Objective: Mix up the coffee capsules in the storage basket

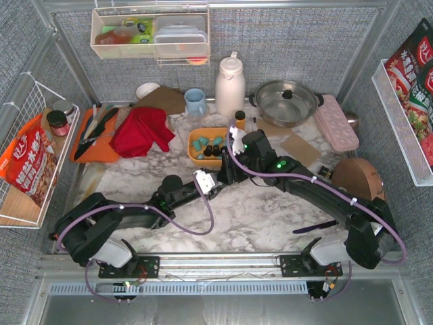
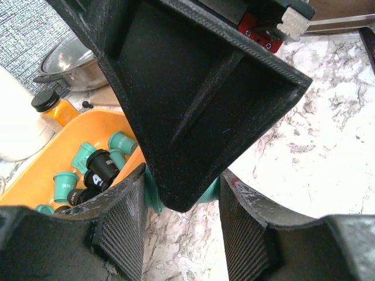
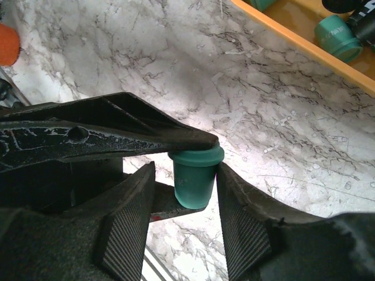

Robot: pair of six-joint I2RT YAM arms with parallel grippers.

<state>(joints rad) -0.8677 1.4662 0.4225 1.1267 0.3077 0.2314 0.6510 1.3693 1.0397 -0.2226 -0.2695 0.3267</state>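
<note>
From above, the left gripper [image 1: 218, 179] and right gripper [image 1: 230, 168] stood tip to tip over the marble table [image 1: 257, 223]. The basket [image 1: 191, 147] sat just beside them at eleven o'clock, its capsules [image 1: 206, 143] loose inside.

In the left wrist view, the left jaws stood at middling width around a teal capsule [image 2: 153, 196], mostly hidden behind the right gripper's finger. The basket lay at nine o'clock.

In the right wrist view, that capsule appeared pinched top and bottom by the left fingers [image 3: 117, 132]. The right jaws flanked its sides with a gap showing at nine o'clock, so they were not gripping. The basket's rim crossed at one o'clock. It looked like a hand-over, probably so the capsule could go back elsewhere in the basket.
</note>
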